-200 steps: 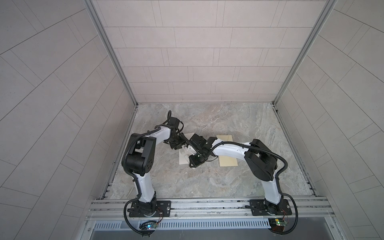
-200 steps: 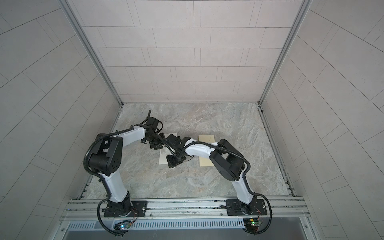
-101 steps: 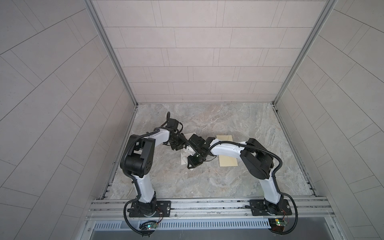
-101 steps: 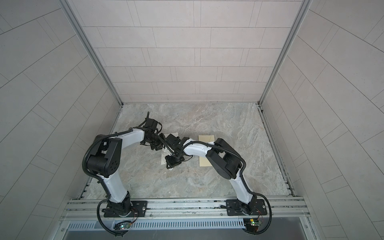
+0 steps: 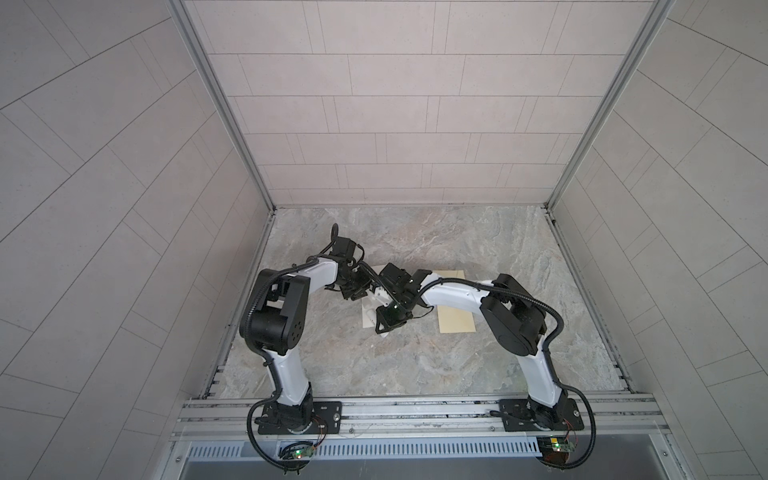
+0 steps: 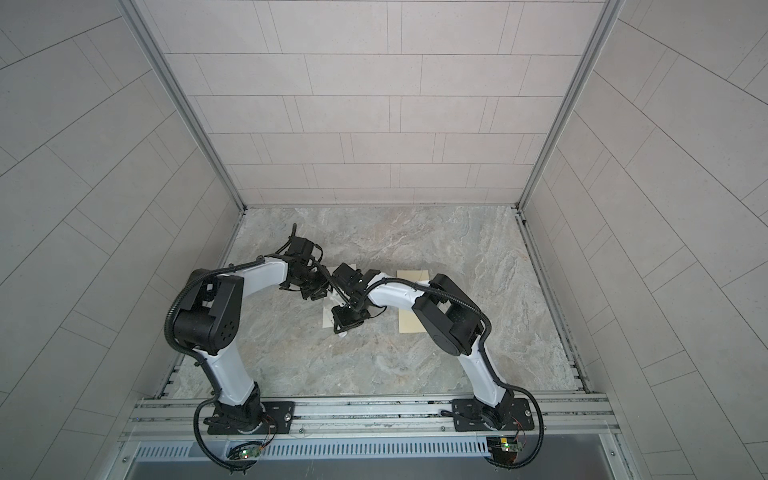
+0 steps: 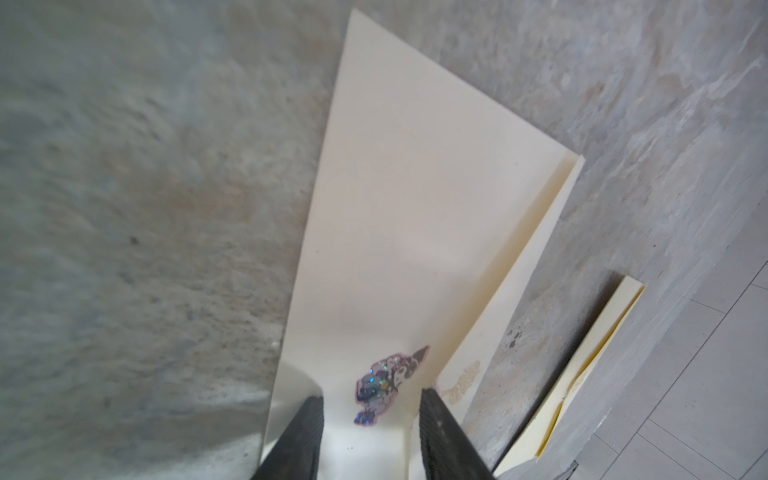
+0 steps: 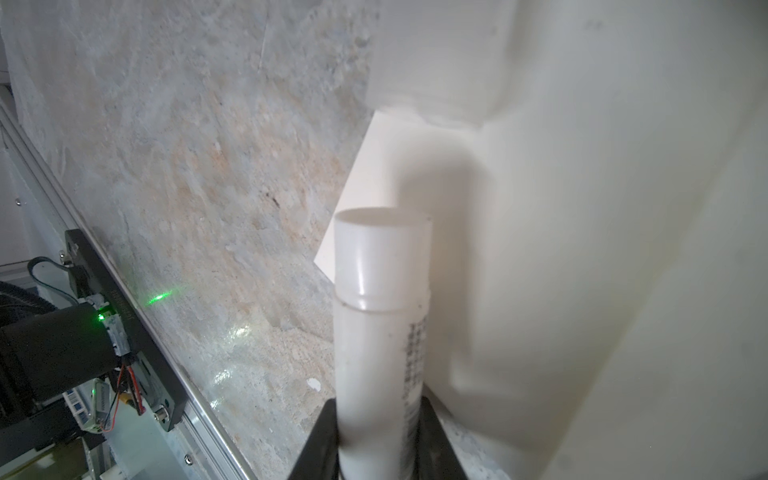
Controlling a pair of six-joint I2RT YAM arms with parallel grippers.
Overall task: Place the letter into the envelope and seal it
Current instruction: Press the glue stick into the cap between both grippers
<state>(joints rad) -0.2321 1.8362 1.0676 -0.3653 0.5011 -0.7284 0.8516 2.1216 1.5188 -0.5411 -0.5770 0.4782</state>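
left wrist view: the left tool (image 7: 372,395) has its two fingers a moderate way apart, with nothing gripped between them; the envelope (image 7: 415,199) lies below, and its sticker (image 7: 386,384) shows in the gap.
envelope: white and flat on the marble desk (image 5: 415,365), left of centre, under both tools in both top views.
left tool place: over the far left part of the envelope; whether the tips press on it cannot be told.
right tool (image 8: 380,415): closed on a white tube (image 8: 380,311), which sticks out past the fingertips.
tube end: over the near corner of the envelope; touching or not cannot be told.
letter (image 5: 455,320): yellow, folded, flat on the desk right of the envelope and apart from it, clear of both tool tips, with the right arm (image 5: 453,293) crossing above it.
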